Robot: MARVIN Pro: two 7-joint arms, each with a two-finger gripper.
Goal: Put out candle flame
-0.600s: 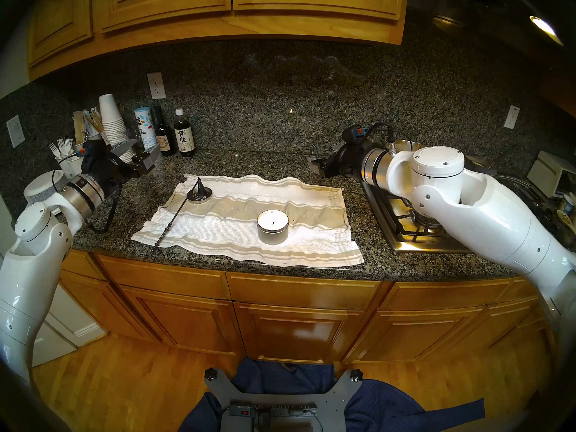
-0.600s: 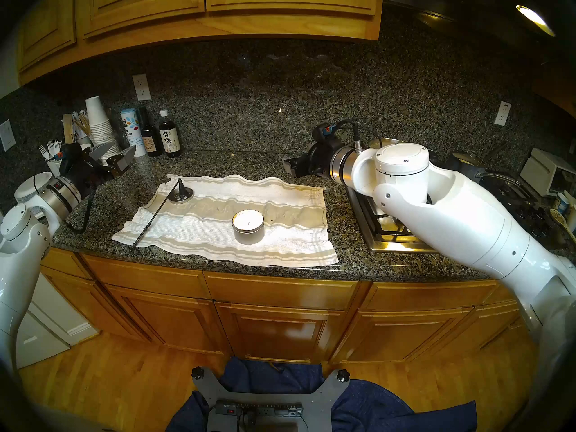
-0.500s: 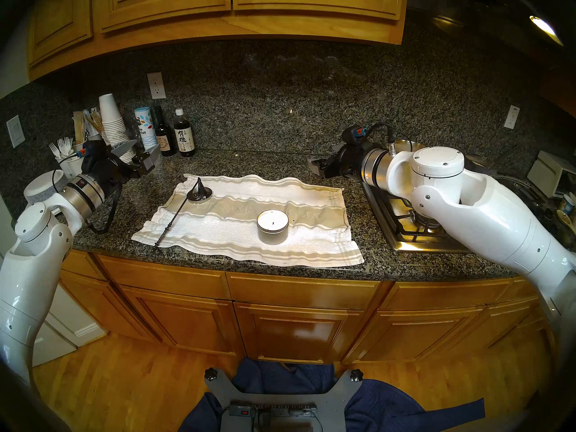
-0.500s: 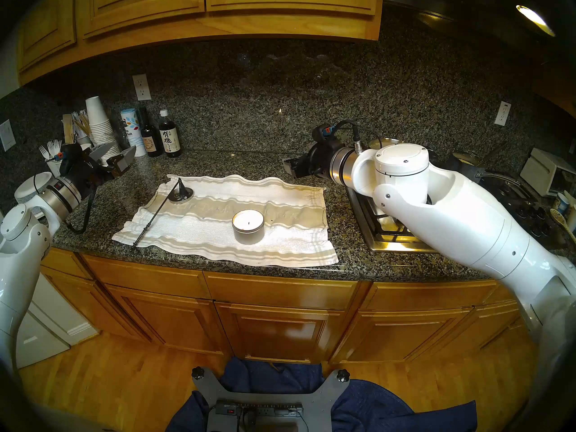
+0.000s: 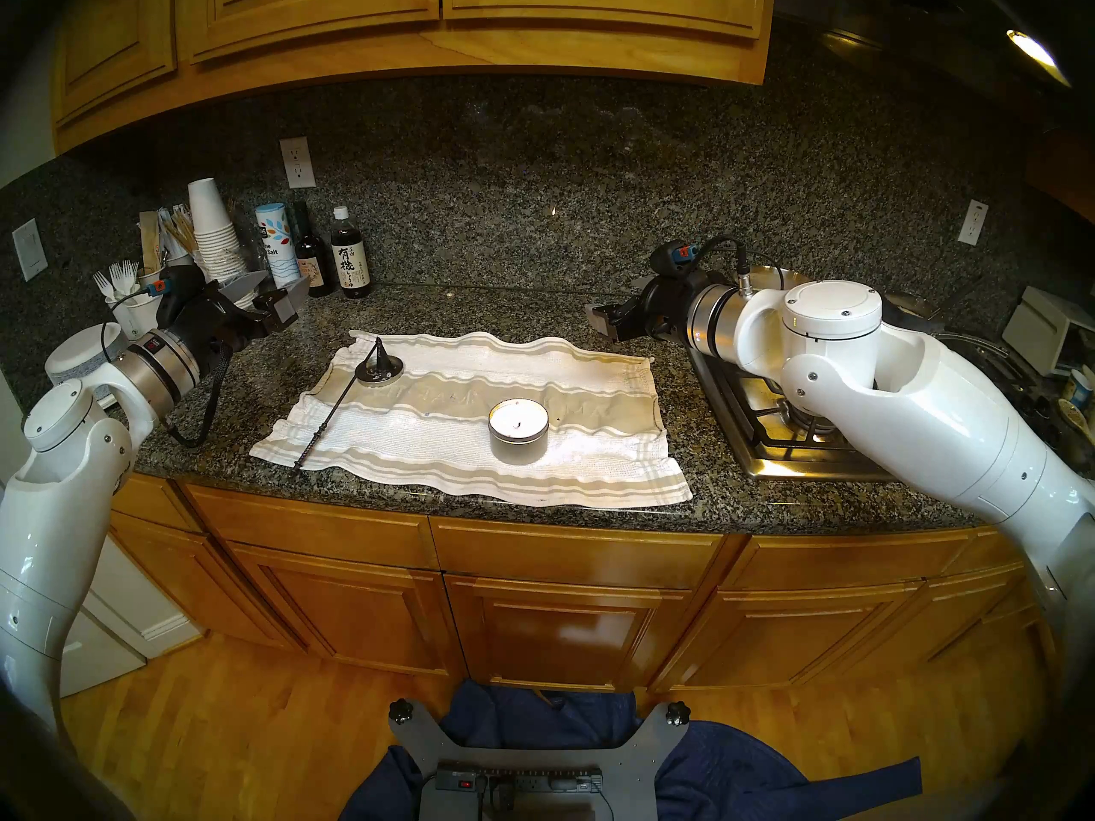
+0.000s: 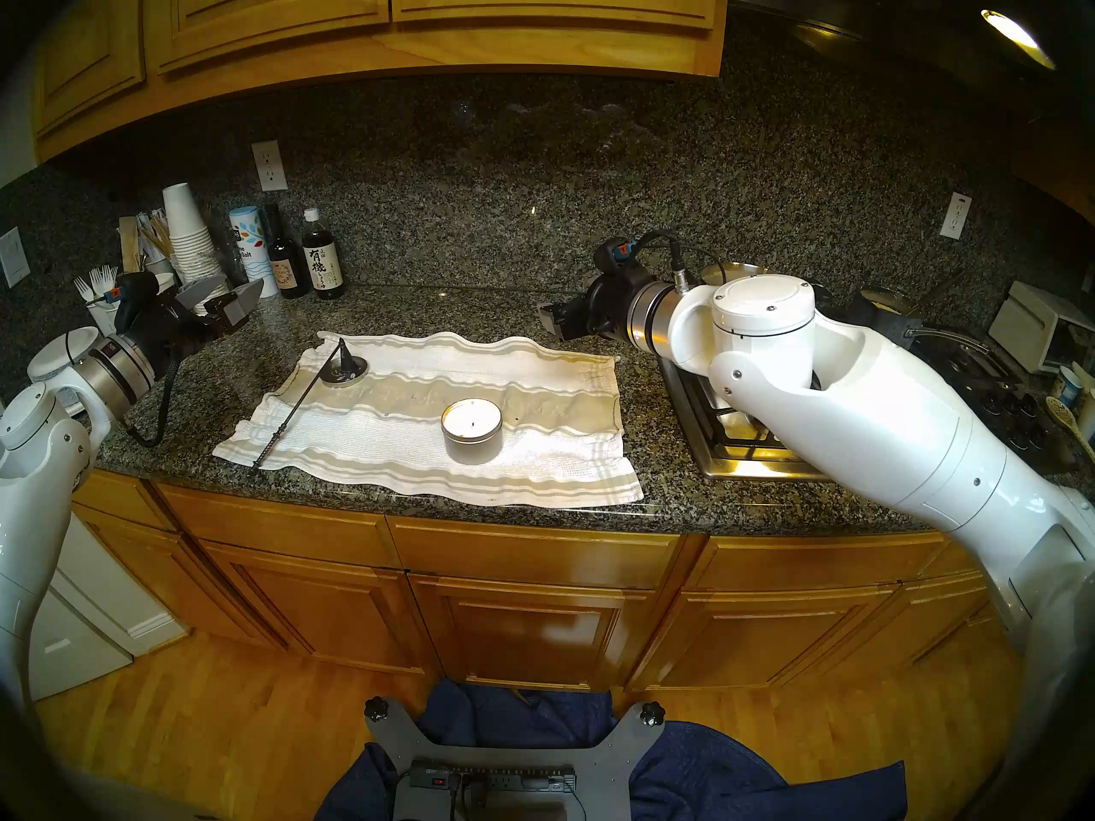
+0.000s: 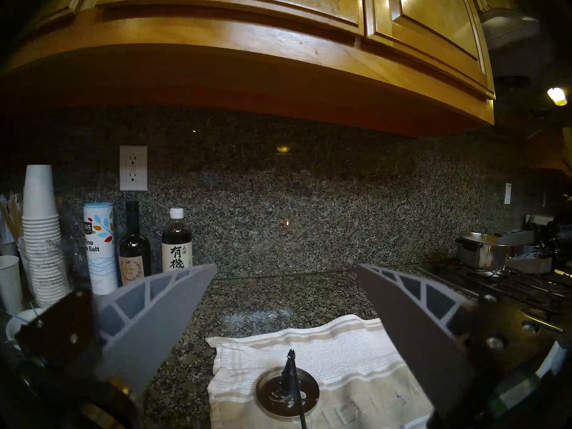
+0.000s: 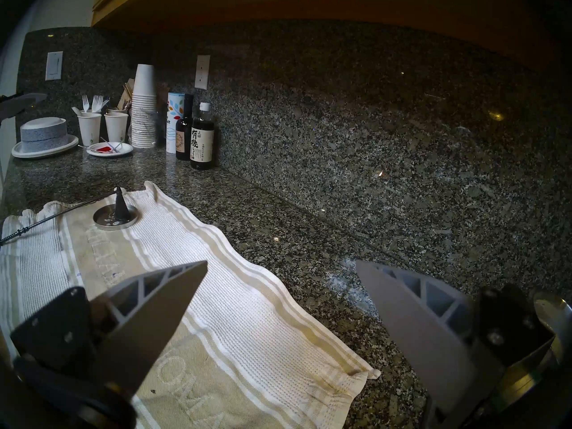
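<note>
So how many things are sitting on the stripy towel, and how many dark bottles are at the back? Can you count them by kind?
Candle in a tin: 1
Candle snuffer: 1
Little silver dish under the snuffer's cone: 1
Dark bottles, one black-capped, one white-capped: 2
Total: 5, three of them on the towel

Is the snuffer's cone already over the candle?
No, the snuffer's cone sits in a small silver dish, apart from the candle.
</note>
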